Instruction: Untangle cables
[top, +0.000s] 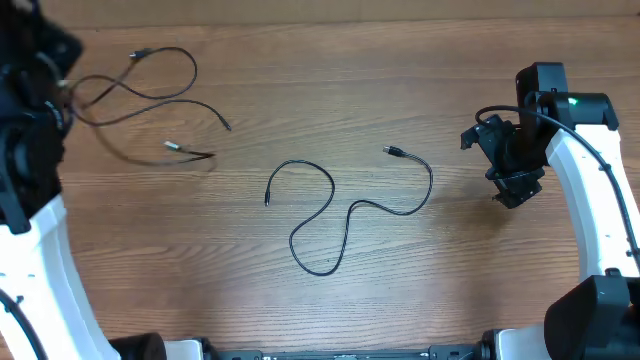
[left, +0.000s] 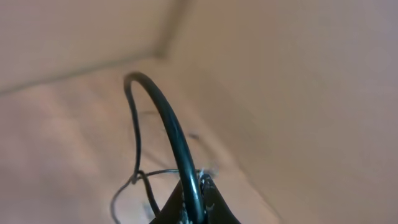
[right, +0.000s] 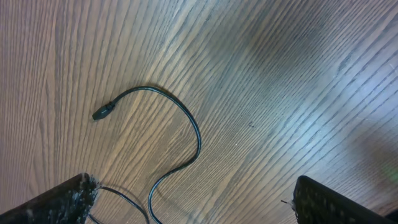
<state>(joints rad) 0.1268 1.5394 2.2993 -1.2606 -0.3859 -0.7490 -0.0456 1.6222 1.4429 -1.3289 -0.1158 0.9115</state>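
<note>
Overhead, one thin black cord (top: 340, 215) lies free in an S-curve on the brown wooden table (top: 450, 300). Two more thin black cords (top: 150, 95) cross each other at upper left.

In the left wrist view, the left gripper (left: 193, 202) is clamped tight on a cord that arches upward.

In the right wrist view, the right gripper (right: 196, 199) gapes wide and empty above the free cord's plug (right: 102, 112).

Separating the crossed pair seems to be in hand. Next, the held cord needs drawing clear.

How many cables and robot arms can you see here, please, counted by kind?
Cables: 3, a lone cable mid-table and seemingly 2 in the far-left bunch.
Robot arms: 2, the left arm and the right arm.
Total: 5.
</note>
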